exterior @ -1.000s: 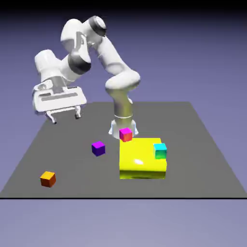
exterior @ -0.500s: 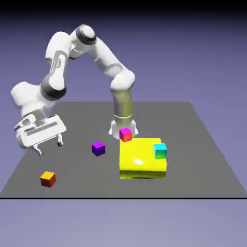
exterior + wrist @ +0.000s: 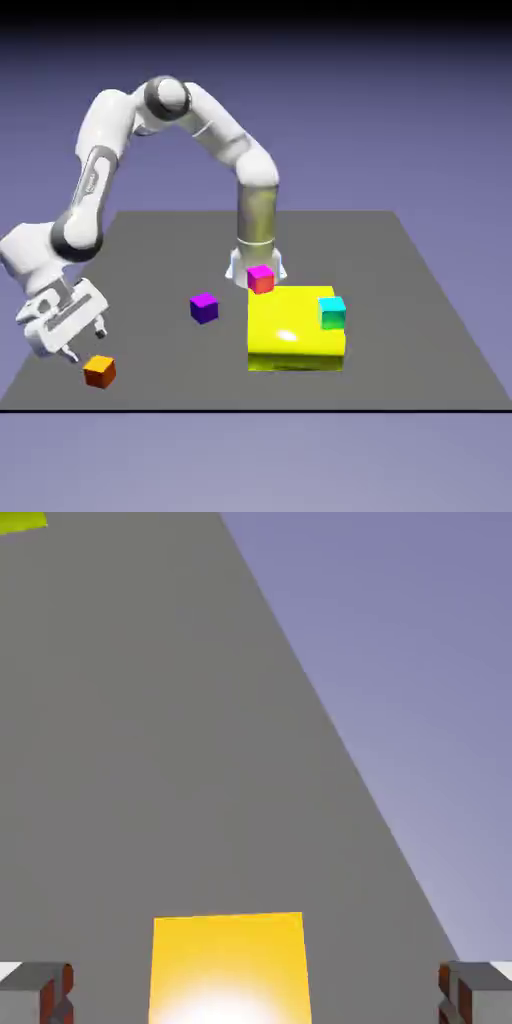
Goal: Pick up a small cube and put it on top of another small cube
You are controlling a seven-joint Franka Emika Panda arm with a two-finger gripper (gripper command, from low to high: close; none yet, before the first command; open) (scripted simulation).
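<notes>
The small orange cube [image 3: 99, 371] lies near the table's front corner at the exterior view's left. My gripper [image 3: 84, 342] hangs open just above and slightly left of it, not touching. In the hand view the cube's bright orange-yellow top [image 3: 228, 967] shows at the bottom between the two grey fingertips [image 3: 36, 992], which stand wide apart. A purple cube [image 3: 204, 307] sits mid-table. A magenta cube [image 3: 260, 278] rests by the back corner of the yellow block [image 3: 296, 328], and a cyan cube [image 3: 332, 312] sits on the block.
The grey table's front edge [image 3: 250, 408] runs close below the orange cube, and its left edge is near the gripper. The robot's base [image 3: 254, 262] stands behind the magenta cube. A sliver of the yellow block [image 3: 22, 521] shows in the hand view's top left.
The arm has swung down and toward the exterior view's left, bringing the open gripper from high above the table to just over the orange cube. No cube has moved.
</notes>
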